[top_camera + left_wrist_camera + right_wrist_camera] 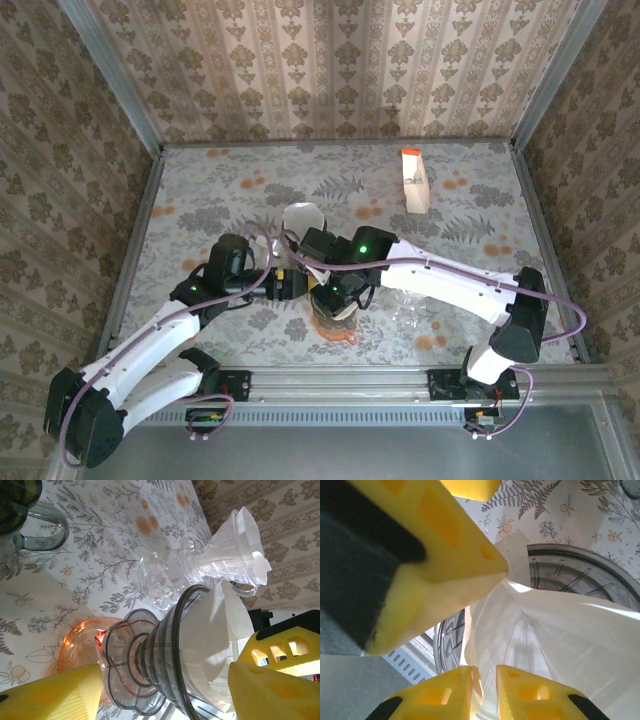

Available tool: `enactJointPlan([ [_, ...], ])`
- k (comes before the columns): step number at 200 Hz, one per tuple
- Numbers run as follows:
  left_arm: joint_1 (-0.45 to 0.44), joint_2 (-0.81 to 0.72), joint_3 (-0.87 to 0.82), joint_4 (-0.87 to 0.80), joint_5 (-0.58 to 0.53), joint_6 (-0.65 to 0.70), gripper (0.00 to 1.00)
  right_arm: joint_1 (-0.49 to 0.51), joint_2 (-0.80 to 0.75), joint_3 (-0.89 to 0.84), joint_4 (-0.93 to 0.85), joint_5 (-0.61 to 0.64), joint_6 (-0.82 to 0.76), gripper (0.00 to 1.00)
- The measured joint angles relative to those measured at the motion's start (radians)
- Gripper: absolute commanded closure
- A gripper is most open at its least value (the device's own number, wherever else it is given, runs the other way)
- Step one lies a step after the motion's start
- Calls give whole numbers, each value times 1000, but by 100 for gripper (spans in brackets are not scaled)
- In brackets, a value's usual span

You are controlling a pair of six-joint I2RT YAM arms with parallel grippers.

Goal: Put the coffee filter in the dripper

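The grey-clear ribbed dripper (150, 665) stands on an orange glass vessel (75, 650), low in the middle of the table (335, 318). The white paper coffee filter (555, 635) sits inside its cone, its edge rising above the rim (215, 630). My right gripper (484, 690) is above the dripper (338, 296) and has its yellow fingers part open at the filter's near edge. My left gripper (165, 680) comes in from the left (290, 283), one finger at the dripper's base and the other at its rim.
A second clear dripper holding a filter (235, 550) stands further back (303, 218). A clear glass dish (160, 575) lies beside it. A grey glass mug (45, 527) is near. An orange-and-white carton (414, 180) lies at the back right.
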Motion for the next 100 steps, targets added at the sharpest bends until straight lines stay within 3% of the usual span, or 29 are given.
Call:
enactJointPlan([
  [51, -5, 6, 0, -1, -4, 1, 36, -5, -21, -13, 29, -5, 6, 79],
  [75, -10, 6, 0, -9, -6, 1, 44, -5, -22, -24, 38, -13, 14, 79],
  [100, -11, 6, 1, -17, -7, 2, 46, -5, -22, -32, 40, -23, 20, 75],
])
